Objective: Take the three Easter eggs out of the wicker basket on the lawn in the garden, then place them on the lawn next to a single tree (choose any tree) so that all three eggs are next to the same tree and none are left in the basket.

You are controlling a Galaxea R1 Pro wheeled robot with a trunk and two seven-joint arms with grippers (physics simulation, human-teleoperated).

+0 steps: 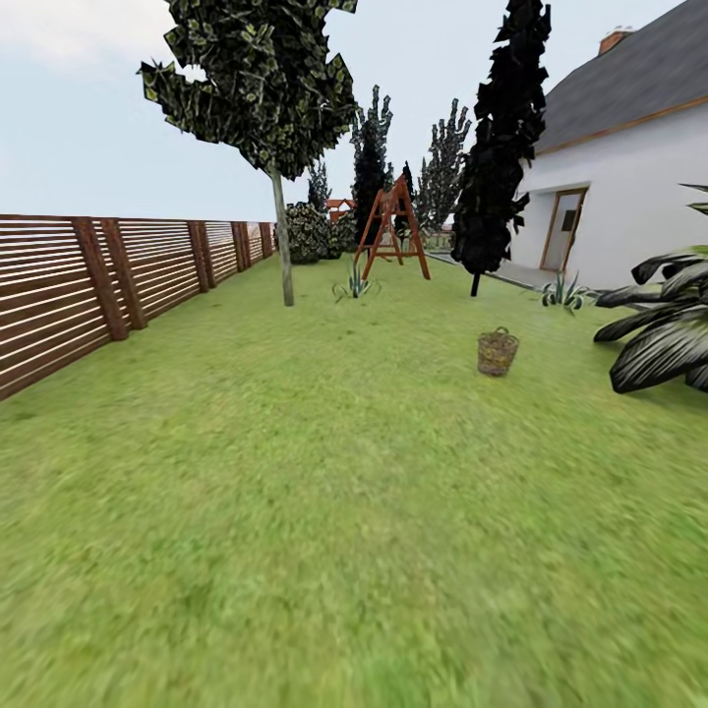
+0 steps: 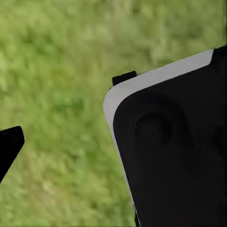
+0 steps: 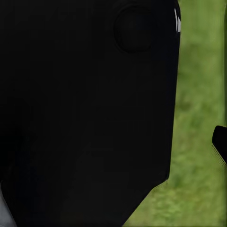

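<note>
The wicker basket (image 1: 498, 352) stands small and brown on the lawn (image 1: 324, 492), ahead and to the right, some way off. From here the Easter eggs cannot be made out in it. A tree (image 1: 284, 246) with a pale, slightly leaning trunk and dark leaves high up grows ahead on the left, near the fence. In the left wrist view one dark fingertip (image 2: 9, 147) of my left gripper hangs over grass beside the robot's black body (image 2: 175, 151). The right wrist view has a dark fingertip (image 3: 220, 142) at its edge, next to the black body (image 3: 85, 109).
A brown slat fence (image 1: 88, 285) runs along the left. A narrow black-foliaged tree (image 1: 503, 147), a white house (image 1: 619, 187) and a broad-leaved striped plant (image 1: 664, 329) stand on the right. A wooden swing frame (image 1: 393, 231) is at the far end.
</note>
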